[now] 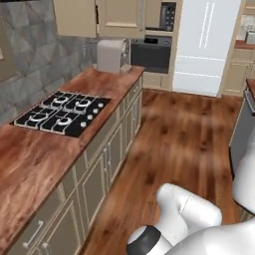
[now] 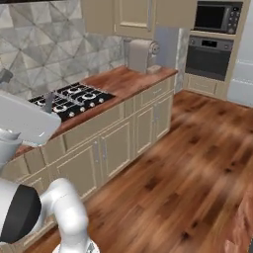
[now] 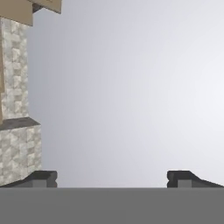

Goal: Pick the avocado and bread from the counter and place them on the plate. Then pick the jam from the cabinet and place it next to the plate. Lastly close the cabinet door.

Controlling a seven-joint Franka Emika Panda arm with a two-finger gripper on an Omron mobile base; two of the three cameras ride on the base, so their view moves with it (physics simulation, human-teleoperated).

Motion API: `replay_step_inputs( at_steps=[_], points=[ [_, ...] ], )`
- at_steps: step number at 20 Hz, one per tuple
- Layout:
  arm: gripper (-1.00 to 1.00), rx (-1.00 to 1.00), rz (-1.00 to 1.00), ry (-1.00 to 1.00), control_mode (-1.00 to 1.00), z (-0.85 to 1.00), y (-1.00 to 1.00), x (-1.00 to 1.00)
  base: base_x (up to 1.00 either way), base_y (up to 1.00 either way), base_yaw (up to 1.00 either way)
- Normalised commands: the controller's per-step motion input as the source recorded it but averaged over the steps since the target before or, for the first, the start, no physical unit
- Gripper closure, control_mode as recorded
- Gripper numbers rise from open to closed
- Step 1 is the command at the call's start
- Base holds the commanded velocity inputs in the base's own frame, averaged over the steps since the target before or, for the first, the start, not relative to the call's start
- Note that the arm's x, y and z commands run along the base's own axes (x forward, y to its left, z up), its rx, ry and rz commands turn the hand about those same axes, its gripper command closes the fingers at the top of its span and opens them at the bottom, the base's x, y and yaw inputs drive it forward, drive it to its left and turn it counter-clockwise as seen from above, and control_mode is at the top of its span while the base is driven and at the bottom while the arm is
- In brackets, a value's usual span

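Note:
The reddish-brown wooden counter (image 1: 30, 159) runs along the left wall over beige base cupboards (image 2: 116, 146). The avocado, the bread, the plate and the jam are out of view. In the hand view my gripper (image 3: 112, 177) is open, its two dark fingertips (image 3: 41, 177) far apart with nothing between them. It faces a plain pale wall, with stone tile and a beige cabinet edge (image 3: 17, 11) at the left. Beige upper cabinets (image 1: 119, 17) hang over the counter's far end, their doors open. My white arm (image 2: 24, 121) reaches over the floor beside the counter.
A black gas cooktop (image 1: 62, 113) is set into the counter. A pale boxy appliance (image 1: 110, 55) stands at the counter's far end. Beyond it are a wall oven (image 1: 151, 54), a microwave (image 2: 217, 17) and a white fridge (image 1: 206, 45). Open wooden floor (image 1: 179, 144) lies to the right.

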Motion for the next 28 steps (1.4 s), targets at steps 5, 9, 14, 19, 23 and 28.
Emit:
replay_step_inputs(
  at_steps=[5,9,14,19,23,28],
  points=[
    [-1.00,0.00,0.00,0.00,1.00,0.00,0.00,0.00,1.00,-0.74,-0.41],
    [-1.00,0.00,0.00,0.00,1.00,0.00,0.00,0.00,1.00,-0.48,-0.38],
    [-1.00,0.00,0.00,0.00,1.00,0.00,0.00,0.00,1.00,-0.08,-0.27],
    [-1.00,0.00,0.00,0.00,1.00,0.00,0.00,0.00,1.00,0.06,-0.05],
    [-1.00,0.00,0.00,0.00,1.00,0.00,0.00,0.00,1.00,0.09,0.01],
    [-1.00,0.00,0.00,0.00,1.00,0.00,0.00,0.00,1.00,0.29,0.11]
  ],
)
